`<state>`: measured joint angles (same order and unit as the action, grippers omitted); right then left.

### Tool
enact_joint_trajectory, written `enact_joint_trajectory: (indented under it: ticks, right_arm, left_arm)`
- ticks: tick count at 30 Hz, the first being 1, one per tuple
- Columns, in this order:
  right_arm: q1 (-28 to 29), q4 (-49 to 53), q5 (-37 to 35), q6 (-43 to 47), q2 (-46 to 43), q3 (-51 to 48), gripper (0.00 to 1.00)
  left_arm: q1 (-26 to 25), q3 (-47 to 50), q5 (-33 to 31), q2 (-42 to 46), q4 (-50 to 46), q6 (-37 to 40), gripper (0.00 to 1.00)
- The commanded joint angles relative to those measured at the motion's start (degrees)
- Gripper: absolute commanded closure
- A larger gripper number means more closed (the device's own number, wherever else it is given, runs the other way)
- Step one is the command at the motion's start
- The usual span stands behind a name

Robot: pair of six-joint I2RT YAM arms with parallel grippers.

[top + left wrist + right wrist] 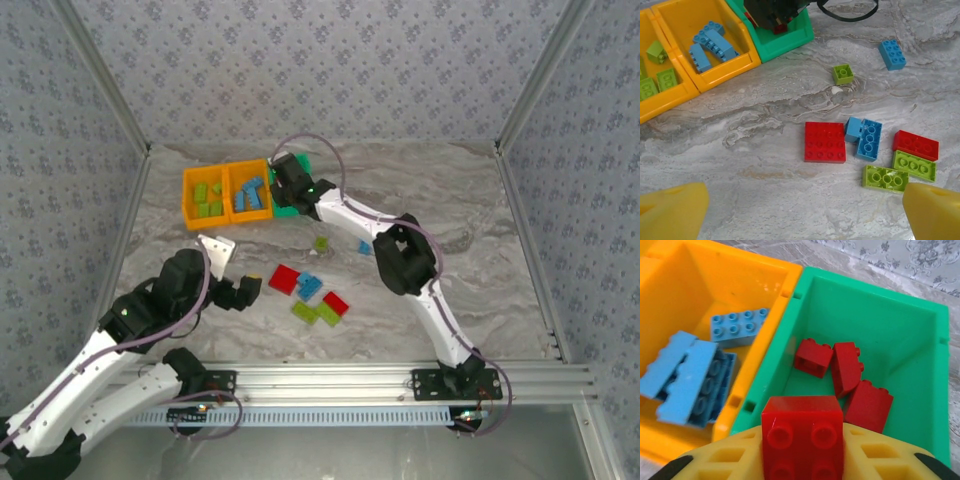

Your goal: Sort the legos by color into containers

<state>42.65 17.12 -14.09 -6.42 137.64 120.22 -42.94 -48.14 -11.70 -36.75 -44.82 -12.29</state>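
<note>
Red lego (802,437) sits between right pincer (802,462) pads, seemingly over green bin (900,330).

Some legos (825,142) lie in the containers (727,75), others before.

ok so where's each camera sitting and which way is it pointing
top external: above and behind the bases, looking down on the table; both arms, left pincer, right pincer.
left wrist: low, facing loose legos and bins; own yellow fingertips.
right wrist: above the green bin, looking in; own fingers around a red brick.
shared: both wrist views show the blue bricks in the orange bin.
</note>
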Motion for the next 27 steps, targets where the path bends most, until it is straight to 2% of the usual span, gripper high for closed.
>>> enact_joint_trajectory:
  ticks: [1, 4, 9, 12, 15, 18, 20, 22, 25, 27]
  right_arm:
    - [-0.2, 6.9, -2.2, 1.5, 0.9, 6.1, 0.56]
    - [-0.3, 6.9, -1.8, 1.8, -1.9, 4.3, 0.46]
    - [-0.3, 7.7, -0.5, 2.1, -11.1, -2.7, 0.46]
    - [0.8, 8.8, 0.8, 1.7, -21.5, -12.7, 0.46]
    - [2.7, 10.4, 3.9, 0.0, -35.0, -25.7, 0.43]
    - [6.1, 12.1, 7.9, -0.9, -49.2, -38.7, 0.31]
    - [8.9, 14.6, 10.4, -2.1, -57.3, -45.3, 0.24]
    - [11.1, 17.0, 12.0, -4.3, -63.4, -49.7, 0.20]
    - [13.4, 20.6, 13.8, -7.4, -70.3, -55.7, 0.14]
    - [14.5, 21.8, 13.3, -9.3, -73.8, -58.0, 0.12]
  left_arm:
    - [0.5, 0.1, -1.8, 0.2, 0.5, -0.7, 0.01]
    - [0.8, 0.0, -2.2, -0.2, 0.3, -0.7, 0.01]
    - [1.5, -0.2, -2.3, -1.2, -0.2, -1.0, 0.01]
    - [1.5, -0.7, -3.3, -1.9, -1.0, -2.5, 0.01]
    - [1.6, -1.4, -4.6, -3.0, -1.6, -10.0, 0.01]
    - [1.6, 0.1, -3.1, -4.5, 1.8, -18.1, 0.01]
    - [1.6, 1.2, -0.6, -7.1, 5.3, -21.7, 0.01]
    - [1.5, 1.2, 2.9, -12.0, 8.4, -22.1, 0.01]
    - [1.4, -1.0, 9.0, -22.1, 7.5, -18.7, 0.01]
    - [0.1, -0.1, 9.5, -27.4, 7.9, -14.8, 0.02]
